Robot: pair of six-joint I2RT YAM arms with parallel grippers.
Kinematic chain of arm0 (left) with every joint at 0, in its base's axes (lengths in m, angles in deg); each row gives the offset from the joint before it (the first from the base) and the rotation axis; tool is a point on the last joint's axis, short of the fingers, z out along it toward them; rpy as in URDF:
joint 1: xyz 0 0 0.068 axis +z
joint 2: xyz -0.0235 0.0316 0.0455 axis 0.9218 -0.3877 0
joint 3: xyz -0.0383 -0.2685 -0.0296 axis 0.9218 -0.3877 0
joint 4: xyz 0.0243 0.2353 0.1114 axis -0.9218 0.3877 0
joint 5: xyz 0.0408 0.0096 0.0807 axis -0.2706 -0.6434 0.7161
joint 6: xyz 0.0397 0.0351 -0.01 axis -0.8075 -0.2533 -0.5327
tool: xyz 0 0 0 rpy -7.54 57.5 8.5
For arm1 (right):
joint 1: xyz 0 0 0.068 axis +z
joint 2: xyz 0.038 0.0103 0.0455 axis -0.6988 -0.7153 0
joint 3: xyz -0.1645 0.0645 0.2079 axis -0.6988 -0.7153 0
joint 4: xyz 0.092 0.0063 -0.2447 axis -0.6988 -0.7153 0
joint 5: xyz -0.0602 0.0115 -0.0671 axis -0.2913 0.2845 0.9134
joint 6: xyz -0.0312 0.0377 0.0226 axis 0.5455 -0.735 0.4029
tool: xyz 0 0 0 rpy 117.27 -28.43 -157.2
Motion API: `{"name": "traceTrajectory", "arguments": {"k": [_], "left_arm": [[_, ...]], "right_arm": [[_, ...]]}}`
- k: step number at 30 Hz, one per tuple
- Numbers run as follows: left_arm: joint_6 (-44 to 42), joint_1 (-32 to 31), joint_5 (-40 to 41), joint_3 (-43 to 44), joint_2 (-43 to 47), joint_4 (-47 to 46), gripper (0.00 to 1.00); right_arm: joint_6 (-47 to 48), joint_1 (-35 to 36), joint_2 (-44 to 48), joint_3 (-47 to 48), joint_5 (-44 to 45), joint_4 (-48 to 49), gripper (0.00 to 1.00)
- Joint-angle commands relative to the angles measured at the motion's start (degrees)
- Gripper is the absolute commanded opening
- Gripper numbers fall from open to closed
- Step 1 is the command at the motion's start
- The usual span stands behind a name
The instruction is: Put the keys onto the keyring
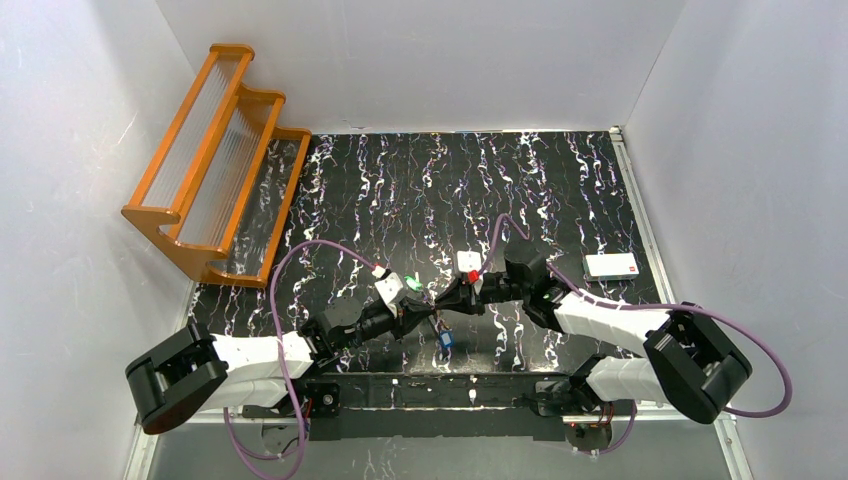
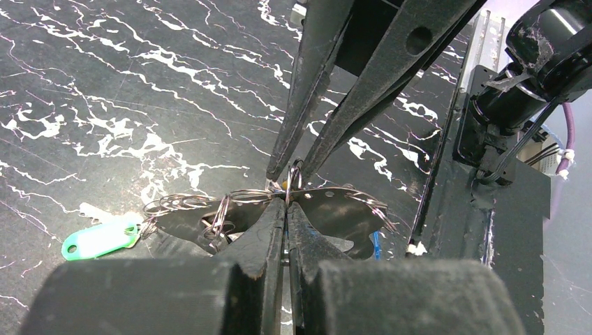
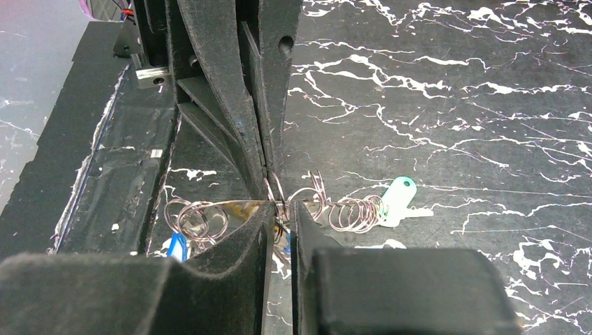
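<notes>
The keyring (image 2: 338, 209) sits low over the black marbled bench (image 1: 400, 190), between the two arms, and everything else is placed from it. It is a flat grey metal plate with thin wire rings strung out to either side.

The left gripper (image 2: 286, 209) is closed tight, its fingers pinching one thin ring at the middle of the keyring. The right gripper (image 3: 280, 213) comes in from the opposite side and meets it tip to tip. Its fingers are drawn almost together, with only a narrow slit between them, and the same upright ring is caught in that slit.

The green key (image 2: 101, 237) hangs in the air at the far end of the ring chain, on the side away from the arm bases. It touches the last coil, but I cannot tell whether it is threaded on. The blue key (image 3: 177, 246) hangs just beside the keyring on the opposite side, towards the arm bases, close under a pair of loose loops. Most of it is hidden in the wrist views.

A white card (image 1: 611, 265) lies well to the right of the keyring. An orange wooden rack (image 1: 215, 160) stands far off to the keyring's left, at the back corner.
</notes>
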Motion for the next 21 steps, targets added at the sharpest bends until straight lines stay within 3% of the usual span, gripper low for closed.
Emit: {"name": "traceTrajectory", "arguments": {"k": [1, 6, 12, 16, 21], "left_arm": [[-0.78, 0.1, -1.14, -0.21, 1.08, -0.59, 0.0], [-0.94, 0.08, -0.97, -0.29, 1.19, -0.59, 0.0], [-1.14, 0.1, -0.97, -0.21, 1.19, -0.59, 0.0], [-1.26, 0.09, -0.88, -0.21, 1.19, -0.59, 0.0], [-1.24, 0.06, -0.75, -0.21, 1.09, -0.59, 0.0]], "right_arm": [[0.76, 0.48, -0.49, 3.39, -3.39, 2.92, 0.26], [1.02, 0.48, -1.04, 4.09, -4.99, 2.19, 0.3], [0.15, 0.5, -1.71, 4.33, -7.06, 3.25, 0.25], [0.25, 0.47, -2.46, 5.15, -8.63, 1.96, 0.34], [0.76, 0.44, -2.54, 5.4, -9.25, 1.18, 0.34]]}}
